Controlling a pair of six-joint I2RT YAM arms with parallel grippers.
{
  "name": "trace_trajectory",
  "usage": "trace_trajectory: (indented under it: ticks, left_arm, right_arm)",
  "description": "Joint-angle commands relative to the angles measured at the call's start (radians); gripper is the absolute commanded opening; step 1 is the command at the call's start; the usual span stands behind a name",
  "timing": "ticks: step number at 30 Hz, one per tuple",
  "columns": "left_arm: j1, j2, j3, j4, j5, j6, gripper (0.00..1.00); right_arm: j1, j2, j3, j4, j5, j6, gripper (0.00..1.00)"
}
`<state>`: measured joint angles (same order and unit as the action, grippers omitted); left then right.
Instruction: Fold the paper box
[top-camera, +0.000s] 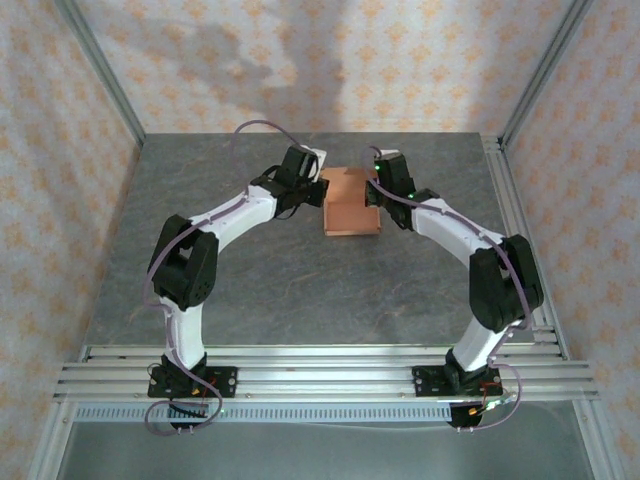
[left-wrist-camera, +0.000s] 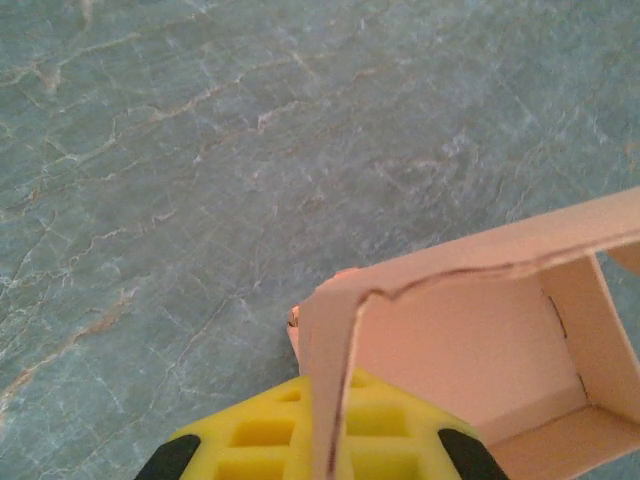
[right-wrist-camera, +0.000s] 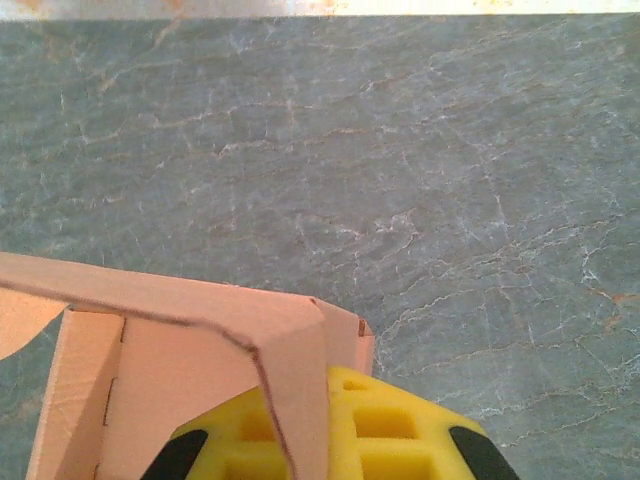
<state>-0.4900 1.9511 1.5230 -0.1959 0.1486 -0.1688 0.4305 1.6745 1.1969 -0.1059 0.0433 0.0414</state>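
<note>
Clamping opposite walls of the paper box (top-camera: 350, 203), seemingly: left pincer (left-wrist-camera: 322, 440), right pincer (right-wrist-camera: 300, 440).

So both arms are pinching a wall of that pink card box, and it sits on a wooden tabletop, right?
Not wooden: the top external view shows the tabletop grey and veined like stone. The rest holds: the left gripper and the right gripper each pinch a wall of the paper box.

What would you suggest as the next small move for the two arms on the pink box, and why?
Probably nudge both pinched walls slightly toward each other to set the creases. The left gripper and right gripper are each shut on opposite side walls of the paper box, which sits open-topped on the table, its walls already raised.
</note>
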Motion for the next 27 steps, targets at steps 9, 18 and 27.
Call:
trace_trajectory:
  ticks: [9,18,27]
  left_arm:
    - [-0.049,-0.035,-0.073,0.151,-0.106,-0.165,0.00]
    - [-0.059,-0.024,-0.110,0.191,-0.130,-0.221,0.00]
    - [-0.081,0.019,-0.072,0.161,-0.149,-0.275,0.00]
  right_arm:
    - [0.051,-0.062,-0.068,0.226,0.137,0.068,0.00]
    - [0.062,-0.048,-0.139,0.300,0.159,0.083,0.00]
    - [0.062,-0.020,-0.177,0.344,0.098,0.027,0.00]
